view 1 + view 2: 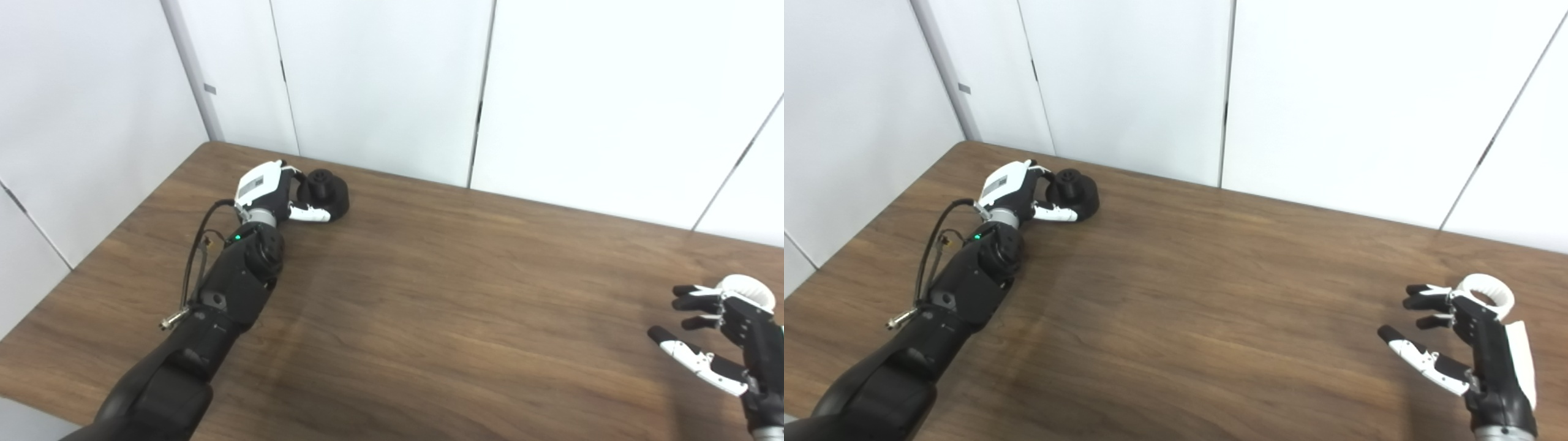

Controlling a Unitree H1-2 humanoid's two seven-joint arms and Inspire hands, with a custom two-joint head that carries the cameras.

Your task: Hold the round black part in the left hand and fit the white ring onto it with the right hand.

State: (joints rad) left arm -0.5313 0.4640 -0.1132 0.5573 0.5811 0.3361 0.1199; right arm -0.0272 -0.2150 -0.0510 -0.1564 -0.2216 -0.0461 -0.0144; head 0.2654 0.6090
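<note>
We see a wooden table (429, 294) with a dark brown, streaked grain and a matte sheen; behind it stand smooth white wall panels (380, 79) split by thin dark seams. Far over on the left, near the back edge, sits the round black part (327, 191), a squat, dull drum with a smaller knob on top; our left hand (275, 196), glossy white shell over black fingers, is wrapped around it, thumb along its near side and fingers curled over the far side, so it is grasping the part, which still rests on the table. The left arm is black and jointed, with a looping cable and a small green light. Well apart, at the right edge, lies the white ring (1488, 295), a smooth, thick hoop flat on the wood; our right hand (1464, 349) is just beside it, fingers spread and curved, holding nothing; its back partly hides the ring's near rim.
</note>
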